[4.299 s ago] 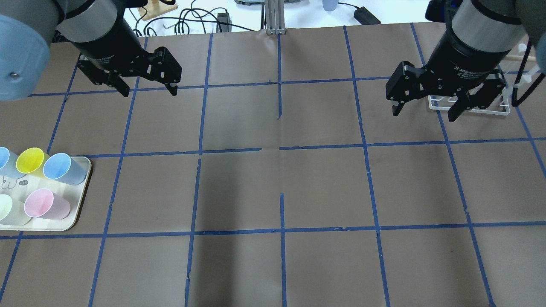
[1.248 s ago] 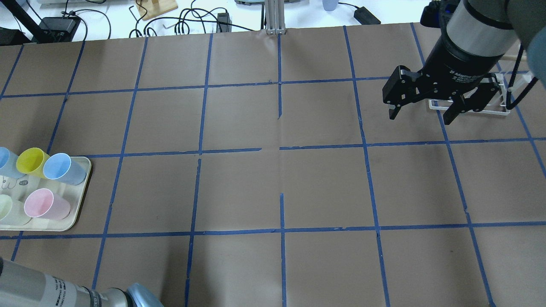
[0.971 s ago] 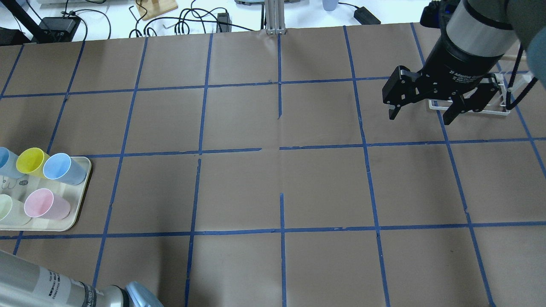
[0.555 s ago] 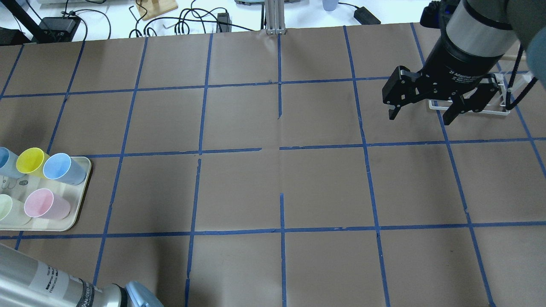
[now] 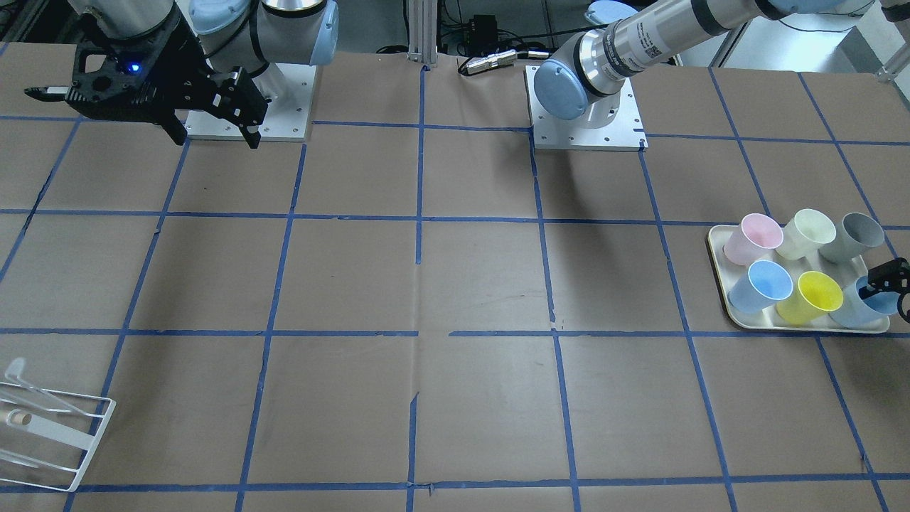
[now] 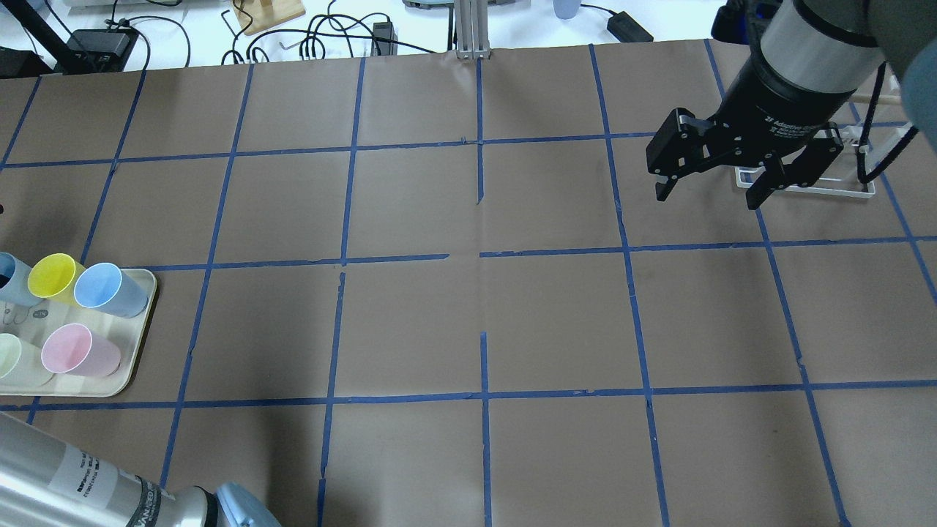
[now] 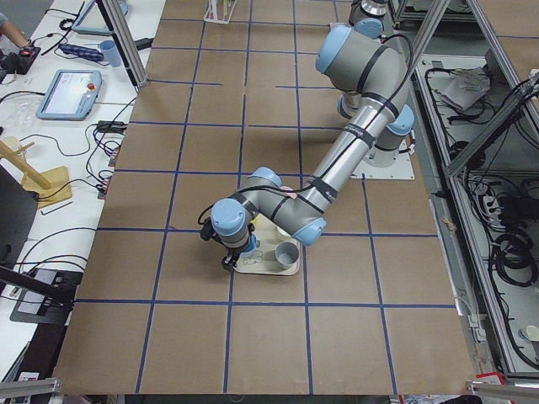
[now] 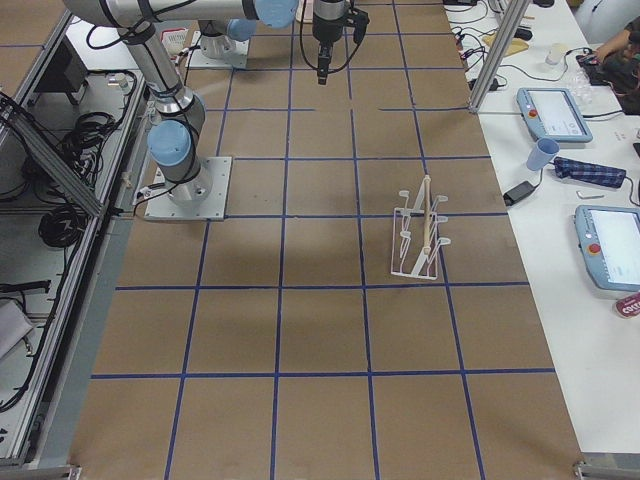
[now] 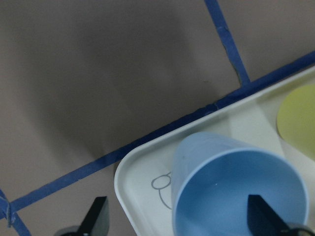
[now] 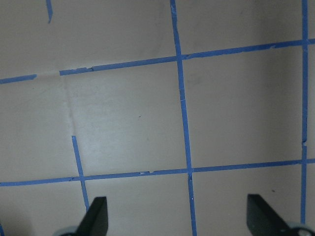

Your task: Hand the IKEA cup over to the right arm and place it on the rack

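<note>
Six cups (image 5: pixel 810 295) on tray (image 6: pixel 136 344); left gripper (image 9: pixel 177 206) spread, straddling IKEA cup (image 9: pixel 236 196) rim; right gripper (image 6: pixel 704 199) spread, empty.

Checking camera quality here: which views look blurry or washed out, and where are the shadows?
Left wrist view: very close and soft, the IKEA cup rim blurred. Right wrist view: the table looks pale, washed out. Overhead view: broad soft shadows at lower left.
</note>
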`<state>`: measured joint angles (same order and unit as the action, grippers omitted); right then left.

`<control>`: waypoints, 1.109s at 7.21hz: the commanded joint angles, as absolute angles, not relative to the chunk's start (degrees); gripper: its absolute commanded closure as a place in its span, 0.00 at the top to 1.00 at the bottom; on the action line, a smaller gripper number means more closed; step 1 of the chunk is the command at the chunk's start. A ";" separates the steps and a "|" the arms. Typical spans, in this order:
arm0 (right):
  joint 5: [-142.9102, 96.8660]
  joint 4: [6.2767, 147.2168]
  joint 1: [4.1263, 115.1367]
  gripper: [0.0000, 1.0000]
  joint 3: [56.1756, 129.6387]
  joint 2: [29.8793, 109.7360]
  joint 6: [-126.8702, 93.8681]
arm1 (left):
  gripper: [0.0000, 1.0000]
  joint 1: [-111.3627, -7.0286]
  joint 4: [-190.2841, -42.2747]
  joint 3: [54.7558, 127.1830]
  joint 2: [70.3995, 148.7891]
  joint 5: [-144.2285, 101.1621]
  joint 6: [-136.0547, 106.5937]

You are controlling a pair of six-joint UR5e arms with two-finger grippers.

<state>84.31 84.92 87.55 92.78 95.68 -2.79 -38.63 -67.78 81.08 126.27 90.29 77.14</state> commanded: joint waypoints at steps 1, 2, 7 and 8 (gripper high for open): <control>76.53 86.04 87.19 1.00 92.46 94.23 -1.93 | 0.11 -38.67 -67.76 81.21 126.21 90.26 77.17; 69.68 87.09 87.19 1.00 92.20 94.13 -2.02 | 0.00 -38.67 -67.85 81.21 126.21 90.00 76.99; 34.95 87.45 85.35 1.00 93.25 93.69 -2.29 | 0.00 -39.29 -69.95 80.42 123.59 90.35 77.43; 28.89 87.36 85.25 1.00 93.86 93.43 -1.85 | 0.00 -39.90 -72.92 80.25 121.40 90.26 77.43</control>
